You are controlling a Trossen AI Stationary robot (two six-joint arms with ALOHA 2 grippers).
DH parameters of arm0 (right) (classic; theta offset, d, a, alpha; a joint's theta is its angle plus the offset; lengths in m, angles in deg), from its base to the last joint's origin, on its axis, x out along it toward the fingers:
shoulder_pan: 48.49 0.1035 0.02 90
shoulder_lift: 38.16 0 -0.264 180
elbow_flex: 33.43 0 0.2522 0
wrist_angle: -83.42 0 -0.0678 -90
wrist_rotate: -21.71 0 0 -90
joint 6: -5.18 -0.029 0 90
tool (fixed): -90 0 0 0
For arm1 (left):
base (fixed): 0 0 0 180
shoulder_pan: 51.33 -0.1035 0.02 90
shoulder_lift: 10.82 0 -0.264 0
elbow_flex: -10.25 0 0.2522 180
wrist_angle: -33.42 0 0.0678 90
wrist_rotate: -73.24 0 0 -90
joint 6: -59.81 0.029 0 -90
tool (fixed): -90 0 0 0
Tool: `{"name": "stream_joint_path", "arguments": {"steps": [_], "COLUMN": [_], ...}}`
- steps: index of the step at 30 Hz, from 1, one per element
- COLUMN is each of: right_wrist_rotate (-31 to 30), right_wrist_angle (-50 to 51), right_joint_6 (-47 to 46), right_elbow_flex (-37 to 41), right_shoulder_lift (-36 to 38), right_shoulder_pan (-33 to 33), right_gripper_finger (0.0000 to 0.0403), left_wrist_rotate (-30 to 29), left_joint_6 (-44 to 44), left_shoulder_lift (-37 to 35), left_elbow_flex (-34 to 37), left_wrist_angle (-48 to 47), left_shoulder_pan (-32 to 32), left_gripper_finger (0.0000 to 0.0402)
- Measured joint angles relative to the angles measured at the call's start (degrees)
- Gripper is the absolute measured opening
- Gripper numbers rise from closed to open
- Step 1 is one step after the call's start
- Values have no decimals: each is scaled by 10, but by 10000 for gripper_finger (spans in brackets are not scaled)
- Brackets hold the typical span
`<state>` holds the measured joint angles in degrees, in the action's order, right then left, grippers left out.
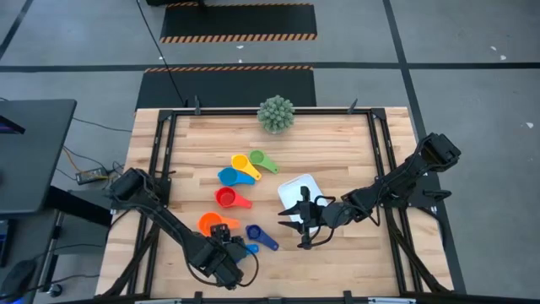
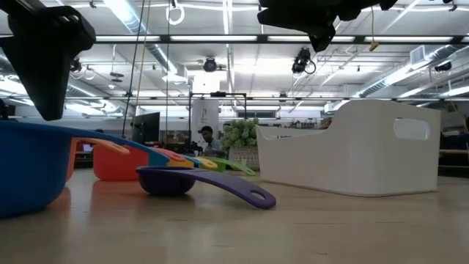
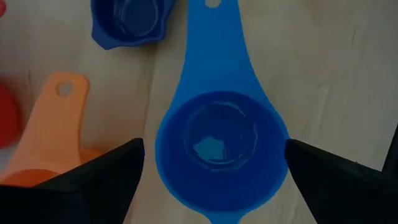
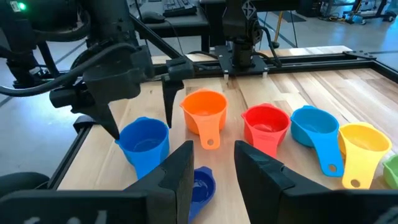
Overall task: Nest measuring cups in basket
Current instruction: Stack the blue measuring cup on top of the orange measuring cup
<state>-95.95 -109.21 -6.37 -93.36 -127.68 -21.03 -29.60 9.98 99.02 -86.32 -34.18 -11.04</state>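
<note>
Nearest you, your left end effector [image 1: 239, 251] hangs with its fingers spread wide on either side of the blue cup [image 3: 219, 149], which sits on the worktop [image 1: 354, 257] at the front edge, not yet gripped. Just beyond lie the orange cup [image 1: 210, 224] and the small dark blue cup [image 1: 255, 232]. To the right, your right end effector [image 1: 303, 221] hovers at the near edge of the white basket [image 1: 302, 192], fingers partly parted and holding nothing. Farther back sit the red cup [image 1: 226, 198], light blue cup [image 1: 229, 176], yellow cup [image 1: 240, 162] and green cup [image 1: 257, 158]. Farthest stands the green spiky plant [image 1: 276, 113].
</note>
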Motion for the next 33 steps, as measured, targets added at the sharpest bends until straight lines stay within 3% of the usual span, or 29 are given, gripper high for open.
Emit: {"name": "stream_joint_path", "arguments": {"steps": [9,16,33], "right_wrist_rotate": [0,0,0], "right_wrist_angle": [-15,-15,-15], "right_joint_6": [10,10,12], "right_elbow_flex": [0,0,0], "right_shoulder_lift": [0,0,0], "right_shoulder_pan": [0,0,-2], "right_gripper_finger": [123,123,123], "left_wrist_rotate": [13,37,53], "left_joint_6": [86,131,131], "left_shoulder_lift": [0,-1,-1], "left_elbow_flex": [0,11,36], "left_wrist_angle": [-35,1,16], "left_shoulder_pan": [-29,-52,-53], "left_gripper_finger": [391,380,205]}}
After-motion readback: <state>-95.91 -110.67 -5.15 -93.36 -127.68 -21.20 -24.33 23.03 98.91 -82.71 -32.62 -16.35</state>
